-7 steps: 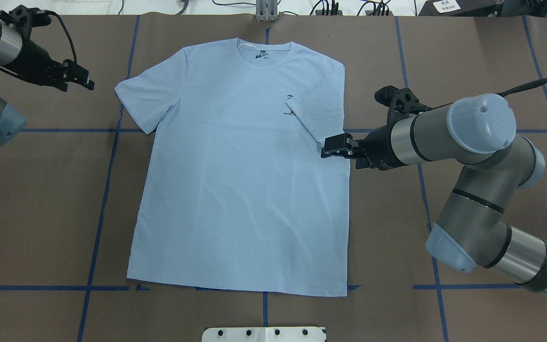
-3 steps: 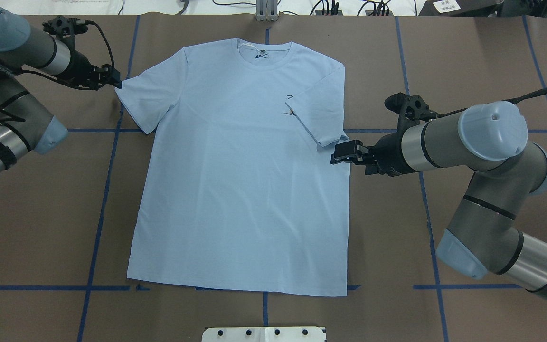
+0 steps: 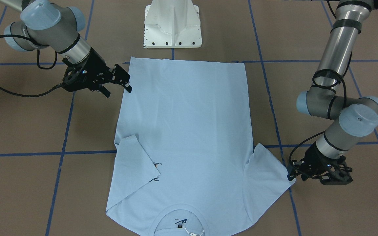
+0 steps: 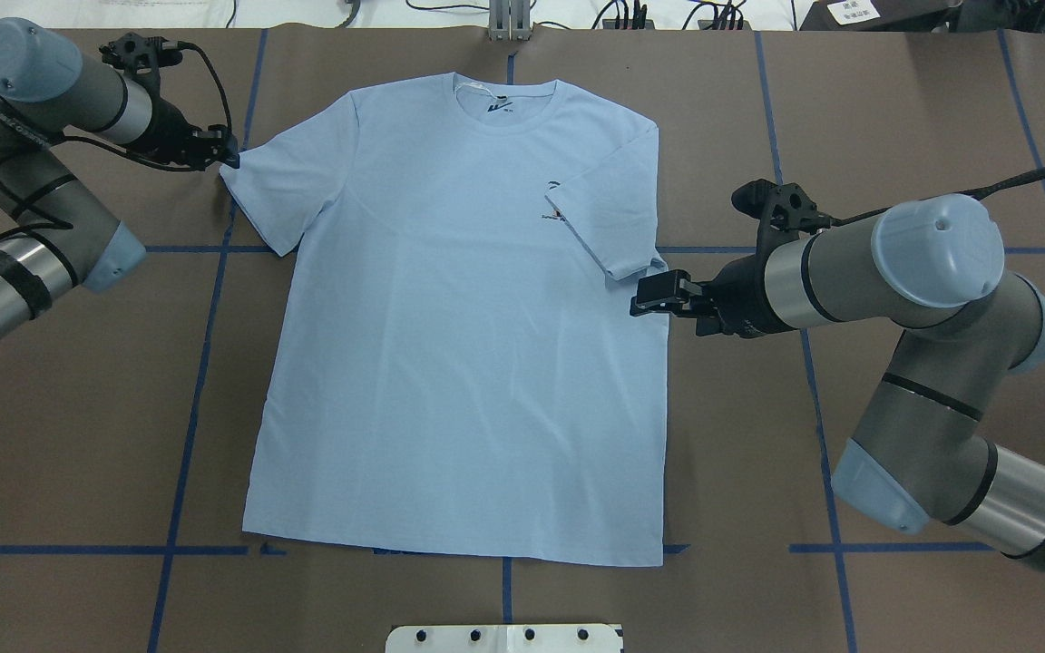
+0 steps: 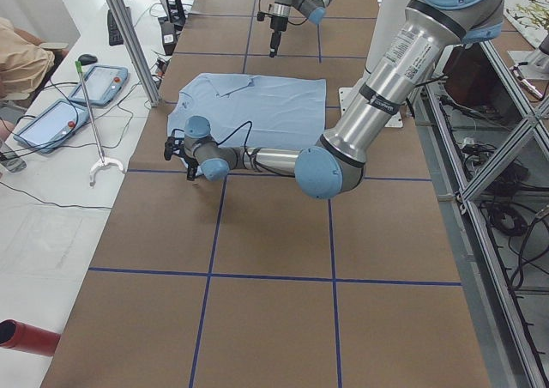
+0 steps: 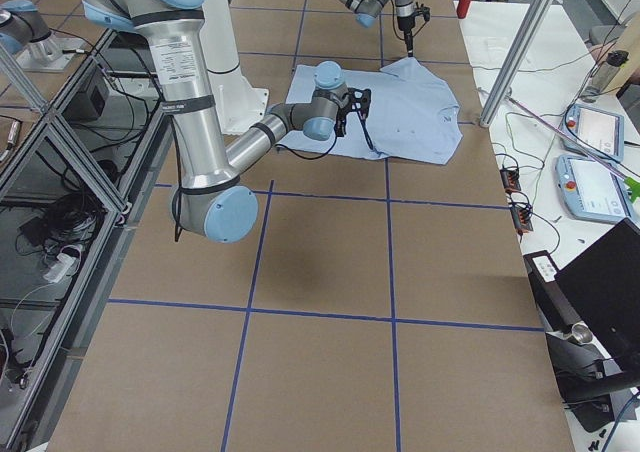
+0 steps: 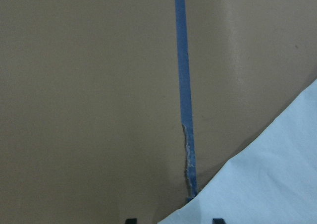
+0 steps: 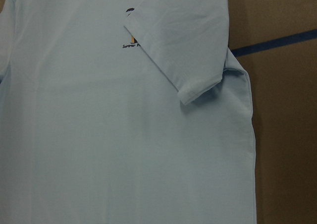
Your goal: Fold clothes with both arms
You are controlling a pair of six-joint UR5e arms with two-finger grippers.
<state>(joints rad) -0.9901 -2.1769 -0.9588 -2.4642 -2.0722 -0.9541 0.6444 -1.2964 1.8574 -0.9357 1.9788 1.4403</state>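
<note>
The light blue T-shirt (image 4: 450, 363) lies flat on the brown table, collar at the far side. One sleeve (image 4: 613, 218) is folded in over the chest and half covers the print (image 4: 554, 204). The other sleeve (image 4: 282, 186) is spread out. My left gripper (image 4: 228, 156) sits low at that sleeve's outer tip. In the left wrist view its fingertips (image 7: 130, 220) stand apart, open, with the sleeve corner (image 7: 267, 184) between them. My right gripper (image 4: 642, 299) hovers open at the shirt's side edge, just below the folded sleeve, holding nothing.
The white pedestal base (image 3: 172, 23) stands at the near table edge behind the shirt's hem. Blue tape lines (image 4: 205, 363) cross the brown surface. Tablets (image 5: 103, 79) and a seated person (image 5: 21, 62) are beyond the table's far side, and a metal post (image 5: 129, 36) stands by the collar end.
My left arm has swung in from the far left, bringing its gripper to the spread sleeve's tip. My right gripper has backed slightly away from the folded sleeve.
</note>
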